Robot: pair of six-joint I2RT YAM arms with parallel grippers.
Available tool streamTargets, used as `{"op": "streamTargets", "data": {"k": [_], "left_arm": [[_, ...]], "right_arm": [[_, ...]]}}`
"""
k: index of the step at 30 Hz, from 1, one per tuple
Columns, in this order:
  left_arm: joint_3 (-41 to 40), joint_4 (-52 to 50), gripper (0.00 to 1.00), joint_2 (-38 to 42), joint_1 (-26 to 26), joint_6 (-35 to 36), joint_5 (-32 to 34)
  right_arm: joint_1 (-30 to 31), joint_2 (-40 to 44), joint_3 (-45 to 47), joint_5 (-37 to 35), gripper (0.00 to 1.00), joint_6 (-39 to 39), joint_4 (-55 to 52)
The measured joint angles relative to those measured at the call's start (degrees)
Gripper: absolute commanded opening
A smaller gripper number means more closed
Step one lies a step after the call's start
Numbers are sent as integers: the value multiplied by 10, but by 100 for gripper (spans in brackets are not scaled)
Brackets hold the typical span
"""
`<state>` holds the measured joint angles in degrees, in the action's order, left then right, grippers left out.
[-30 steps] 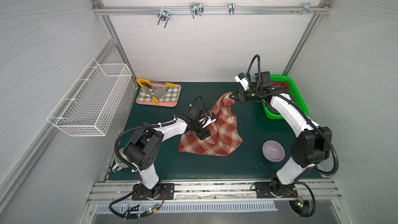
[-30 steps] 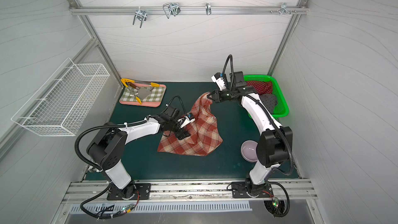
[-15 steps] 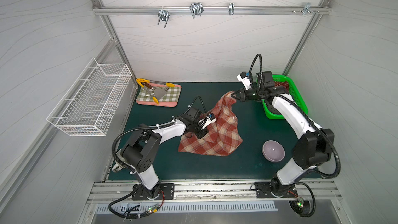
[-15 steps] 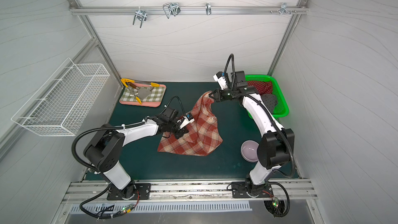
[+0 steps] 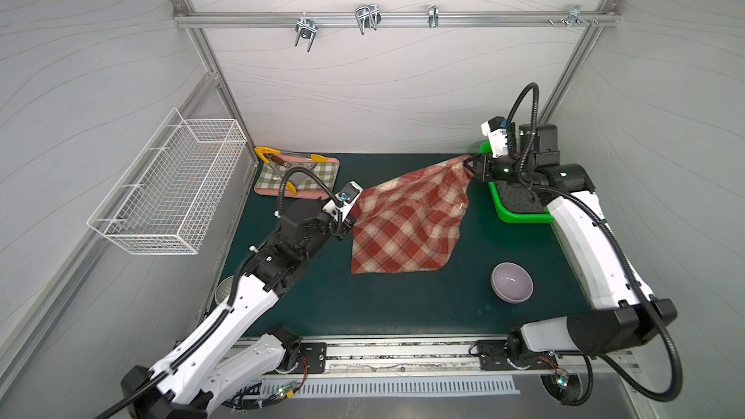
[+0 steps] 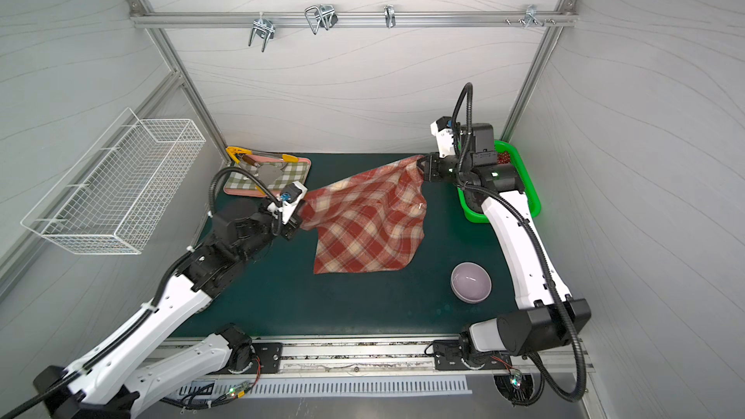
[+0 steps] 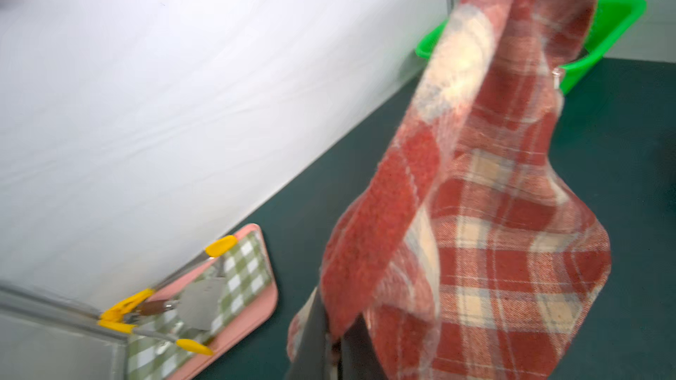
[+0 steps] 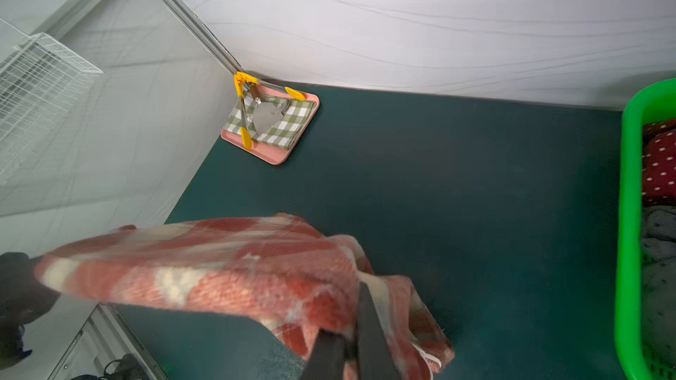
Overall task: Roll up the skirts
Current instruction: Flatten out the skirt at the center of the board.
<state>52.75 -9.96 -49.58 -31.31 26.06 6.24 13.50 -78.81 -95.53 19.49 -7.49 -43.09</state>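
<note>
1. Since a second ago the left gripper [image 5: 349, 222] has gone from wide apart over the cloth to clenched on the left edge of the plaid skirt [image 5: 403, 231], and it has lifted. The skirt, then mostly flat, is now strung between both arms.
2. The right gripper [image 5: 469, 163] is clamped on the skirt's opposite top corner, held up just beside the green basket [image 5: 524, 218].
3. The skirt is mid-table, its top edge stretched from claw to claw and the rest hanging. Cannot tell if the lower hem touches the table.
4. Hard to see: the left wrist view is motion-blurred. In both wrist views the closed dark fingers [image 8: 369, 338] are half buried in plaid. The right arm covers part of the green basket in both top views. A round metal rim [image 5: 223, 295] at the table's left edge is mostly under the left arm, so I can't identify it.
5. Surface is a dark green table mat [image 5: 383, 308]. White panel walls stand on an aluminium frame, with a rail [image 5: 403, 20] carrying metal hooks across the back. A white wire basket [image 5: 173, 195] hangs on the left wall.
6. The green basket, back right, holds a red white-dotted bundle [image 8: 662, 166] and a grey black-dotted bundle [image 5: 518, 199].
7. A pink tray [image 8: 274, 157], back left, holds a green-checked mat [image 8: 289, 126], yellow-tipped tongs [image 8: 241, 82] and a metal spatula [image 8: 267, 118].
8. A lavender bowl [image 5: 512, 282] sits front right, apart from the skirt.
</note>
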Motion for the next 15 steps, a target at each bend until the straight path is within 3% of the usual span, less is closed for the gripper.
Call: {"op": "streamTargets", "data": {"k": [4,9,15], "left_arm": [[76,-18,0,15,-3,24,24],[197,-35,0,-48,-3,34,43],[235,-13,0,-136,12,24,51]], "right_arm": [[1,19,-58,-1,0,12,-53],[-4,14,-101,13,0,20,-76],[-59,1,-1,127,0,-17,48]]}}
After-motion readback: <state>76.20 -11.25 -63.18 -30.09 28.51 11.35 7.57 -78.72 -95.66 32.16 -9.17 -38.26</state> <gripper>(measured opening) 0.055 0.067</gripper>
